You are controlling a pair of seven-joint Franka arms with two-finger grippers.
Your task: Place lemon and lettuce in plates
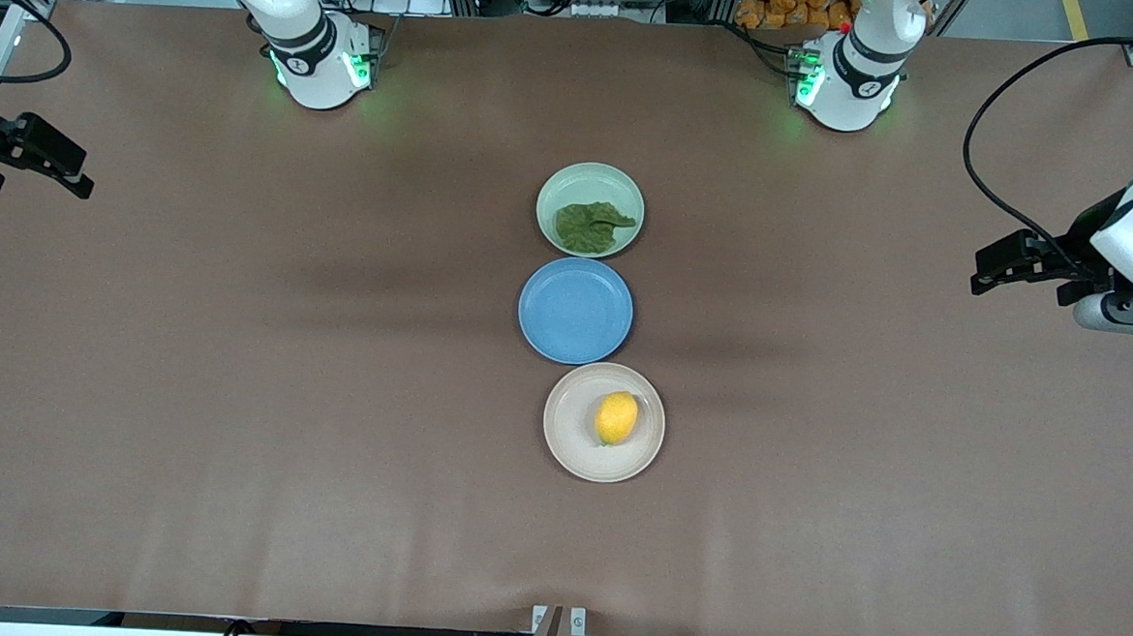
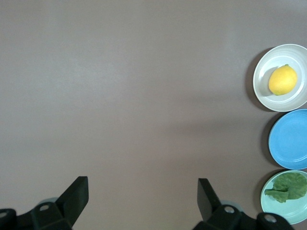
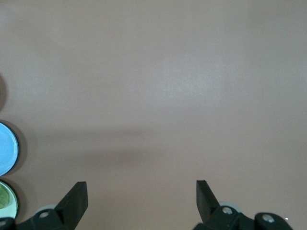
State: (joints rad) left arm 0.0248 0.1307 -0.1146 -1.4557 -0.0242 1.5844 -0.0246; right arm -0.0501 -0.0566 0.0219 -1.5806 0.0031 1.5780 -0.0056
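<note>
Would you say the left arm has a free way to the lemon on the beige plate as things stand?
Probably yes. The left gripper hangs open over bare table at its end, and nothing stands between it and the lemon, which lies uncovered on the beige plate.

In the right wrist view the blue plate [image 3: 5, 148] and the mint plate [image 3: 6, 203] are cut by the picture edge, and the leaf there is too small to tell. In the left wrist view the mint plate [image 2: 287, 197] is also cut. In the front view both arms leave the picture at the edges.
</note>
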